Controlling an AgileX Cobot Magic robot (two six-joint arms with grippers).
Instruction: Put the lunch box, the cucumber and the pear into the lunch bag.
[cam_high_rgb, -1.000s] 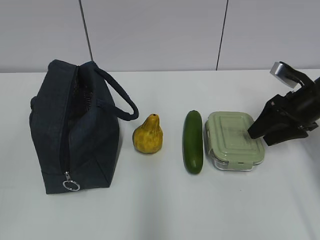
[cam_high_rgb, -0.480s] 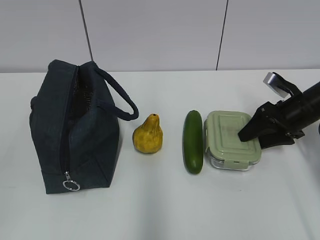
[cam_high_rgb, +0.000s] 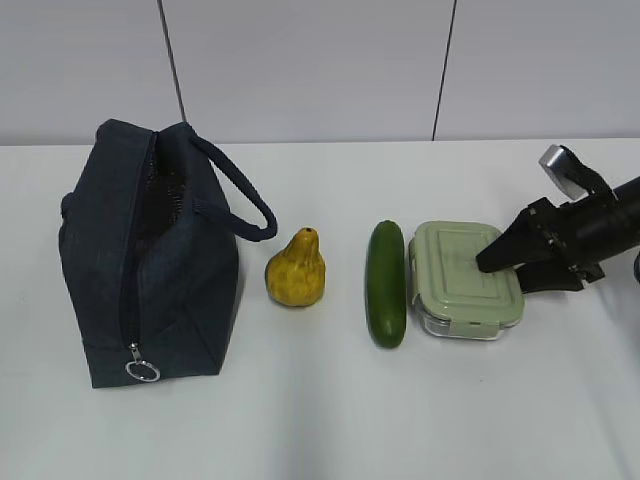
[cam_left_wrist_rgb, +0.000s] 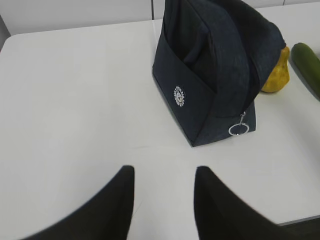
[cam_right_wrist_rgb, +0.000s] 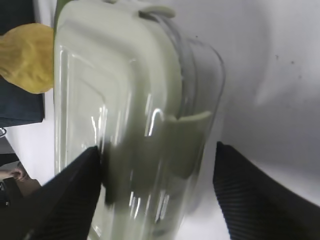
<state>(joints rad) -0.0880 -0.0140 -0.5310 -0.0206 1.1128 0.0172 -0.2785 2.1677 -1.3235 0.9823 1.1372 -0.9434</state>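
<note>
One wide-spread right end effector (cam_high_rgb: 497, 268) straddles the lunch box (cam_high_rgb: 463, 282) on the counter (cam_high_rgb: 330, 410); left end effector (cam_left_wrist_rgb: 164, 200) hangs released.

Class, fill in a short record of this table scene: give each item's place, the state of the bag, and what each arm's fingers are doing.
lunch bag: far left, zipper open, nothing put in yet
pear: upright, right of bag
cucumber: between pear and box
lunch box: on table, lid on
right gripper: fingers open, straddling the box's end
left gripper: fingers apart, empty, near bag
</note>
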